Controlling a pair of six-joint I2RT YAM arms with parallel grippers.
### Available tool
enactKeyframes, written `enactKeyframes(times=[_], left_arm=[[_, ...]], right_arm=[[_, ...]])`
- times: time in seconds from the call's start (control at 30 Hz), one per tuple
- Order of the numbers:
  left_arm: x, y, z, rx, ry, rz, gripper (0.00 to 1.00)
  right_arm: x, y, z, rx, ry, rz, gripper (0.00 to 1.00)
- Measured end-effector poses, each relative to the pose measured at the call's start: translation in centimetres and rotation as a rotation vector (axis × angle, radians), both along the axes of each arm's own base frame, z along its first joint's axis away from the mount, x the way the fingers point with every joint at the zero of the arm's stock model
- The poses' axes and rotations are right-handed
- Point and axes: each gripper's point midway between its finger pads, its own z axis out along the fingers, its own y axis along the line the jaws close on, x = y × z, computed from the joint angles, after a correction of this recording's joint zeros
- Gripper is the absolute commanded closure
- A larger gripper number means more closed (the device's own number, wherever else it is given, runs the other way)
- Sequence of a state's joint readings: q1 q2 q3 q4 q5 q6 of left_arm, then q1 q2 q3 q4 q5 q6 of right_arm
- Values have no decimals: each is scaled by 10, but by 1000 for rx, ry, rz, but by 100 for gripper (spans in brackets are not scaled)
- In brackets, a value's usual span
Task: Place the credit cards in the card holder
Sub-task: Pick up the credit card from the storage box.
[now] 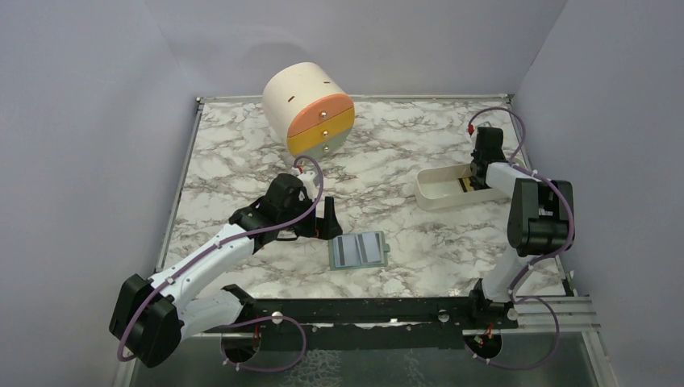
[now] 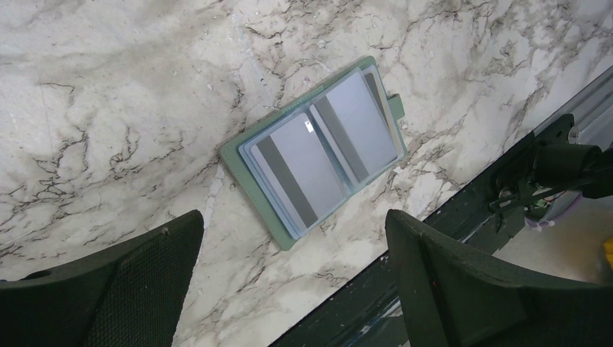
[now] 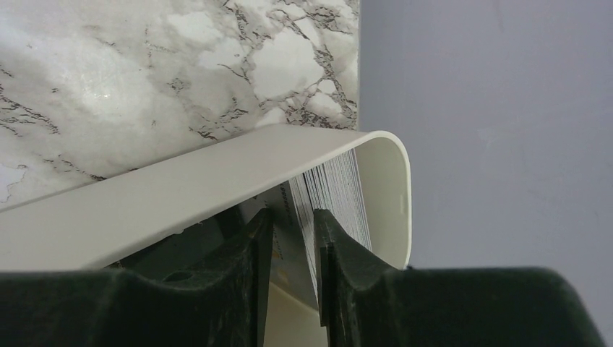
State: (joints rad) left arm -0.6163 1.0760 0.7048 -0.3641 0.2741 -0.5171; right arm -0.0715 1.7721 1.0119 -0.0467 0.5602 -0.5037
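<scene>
Soft, even light, faint shadows; right gripper (image 3: 293,220) looks slightly blurred up close.

The marble table (image 1: 226,153) bears the open card holder (image 1: 360,250), a white tray (image 1: 442,199) and a cream cylinder (image 1: 302,101).

The card holder (image 2: 235,155), sage-green, lies open and flat on the desk (image 2: 108,108), just ahead of the left pincer (image 2: 294,231) and framed by its wide-spread fingers. Two pale grey credit cards (image 2: 300,170) with dark stripes sit side by side in its halves. A tan and dark card (image 1: 465,184) lies at the tips of the right pincer (image 1: 474,168); whether it is gripped cannot be told.
</scene>
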Motion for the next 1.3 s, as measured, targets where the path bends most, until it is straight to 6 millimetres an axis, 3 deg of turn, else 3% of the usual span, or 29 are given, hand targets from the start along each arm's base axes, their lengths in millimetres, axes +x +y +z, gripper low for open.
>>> enactKeyframes(times=[0.37, 0.6, 0.8, 1.07, 1.3], left_arm=[[-1, -1, 3, -10, -7, -4, 1], [-1, -1, 5, -14, -11, -5, 1], [-1, -1, 8, -20, -21, -5, 5], [-4, 1, 10, -34, -28, 1, 13], [-9, 0, 13, -68, -25, 6, 20]], right_arm=[[-1, 0, 12, 1, -27, -5, 99], [-2, 8, 18, 70, -24, -8, 99], [-5, 24, 38, 173, -44, 5, 99], [-13, 70, 92, 373, -196, 39, 99], [-29, 162, 136, 611, -285, 227, 99]])
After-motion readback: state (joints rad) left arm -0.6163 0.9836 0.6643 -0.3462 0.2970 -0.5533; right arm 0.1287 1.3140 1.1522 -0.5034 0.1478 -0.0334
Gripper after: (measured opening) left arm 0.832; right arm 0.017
